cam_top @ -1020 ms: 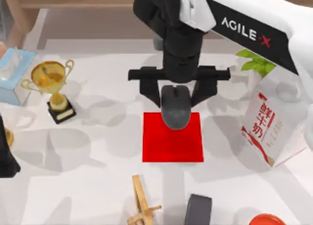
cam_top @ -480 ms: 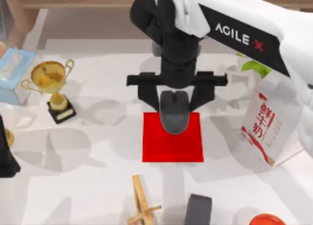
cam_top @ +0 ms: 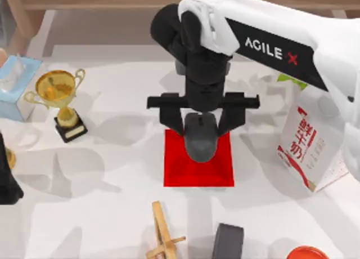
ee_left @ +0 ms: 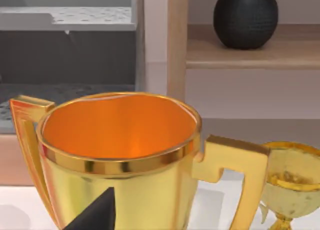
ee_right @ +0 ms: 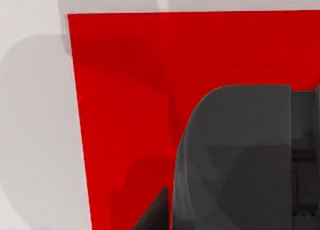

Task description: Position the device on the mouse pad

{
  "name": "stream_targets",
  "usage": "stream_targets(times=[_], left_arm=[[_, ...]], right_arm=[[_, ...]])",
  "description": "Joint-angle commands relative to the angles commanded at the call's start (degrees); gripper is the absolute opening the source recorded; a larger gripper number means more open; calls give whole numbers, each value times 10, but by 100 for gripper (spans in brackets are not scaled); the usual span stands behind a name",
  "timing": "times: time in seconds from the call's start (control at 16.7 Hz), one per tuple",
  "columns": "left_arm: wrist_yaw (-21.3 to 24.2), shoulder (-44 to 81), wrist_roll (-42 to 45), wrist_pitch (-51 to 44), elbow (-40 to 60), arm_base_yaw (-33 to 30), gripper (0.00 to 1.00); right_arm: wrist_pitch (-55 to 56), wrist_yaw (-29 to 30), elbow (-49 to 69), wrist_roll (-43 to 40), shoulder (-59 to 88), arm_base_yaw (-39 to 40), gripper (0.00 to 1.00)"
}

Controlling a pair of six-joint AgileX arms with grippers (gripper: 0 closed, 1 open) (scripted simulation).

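So the right gripper (cam_top: 201,119) is over the back half of the red pad (cam_top: 198,170), fingers clamped on either side of the mouse (cam_top: 201,136). The mouse sits above the pad's far edge, front end overlapping the red; whether it's touching the pad, can't tell. The wrist cam has the mouse (ee_right: 235,160) right up close against the pad (ee_right: 125,115). Left arm's parked at the table's left edge by a gold trophy (ee_left: 120,160), can't tell about its fingers. Milk carton (cam_top: 306,149) stands right of the pad.
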Motion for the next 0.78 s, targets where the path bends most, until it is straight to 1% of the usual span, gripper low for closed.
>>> stream_targets(times=[0.36,0.66,0.78], left_arm=[[0,0,0,0,0,0,100],[0,0,0,0,0,0,100],[0,0,0,0,0,0,100]], right_arm=[[41,0,-38,0,-1,3,0],[45,0,-42,1,1,4,0],[45,0,-42,1,1,4,15]])
